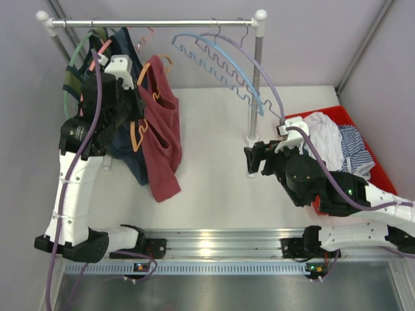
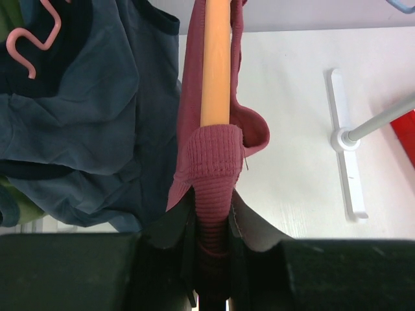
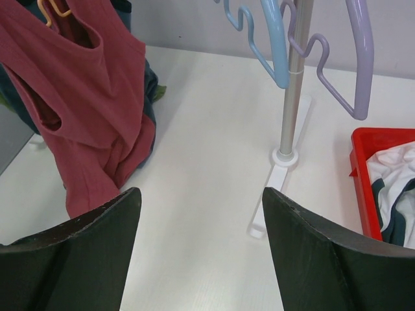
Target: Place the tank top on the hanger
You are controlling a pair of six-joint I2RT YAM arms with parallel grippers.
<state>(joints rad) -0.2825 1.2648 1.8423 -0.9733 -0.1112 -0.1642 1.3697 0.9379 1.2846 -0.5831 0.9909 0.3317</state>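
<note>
My left fingers are pinched narrow on a ribbed fold of the maroon tank top, which wraps over the end of the orange hanger. The hanger's arm runs straight away from the grip, with red fabric on both sides of it. In the top view the tank top hangs on the hanger below the rail, its lower part drooping to the worktop. From this angle I cannot tell whether the hanger's hook sits on the rail. Just to the left of the maroon fabric hangs a dark blue-grey top, touching it, with a pink hanger above that. My right fingers are spread wide and hold nothing, hovering over bare worktop well apart from the tank top, which hangs off to their left. Ahead of them stands the rail's upright post on its white foot. A light blue hanger and a purple hanger hang beside the post. Further right a red bin sits on the worktop, holding white and blue-striped garments.
</note>
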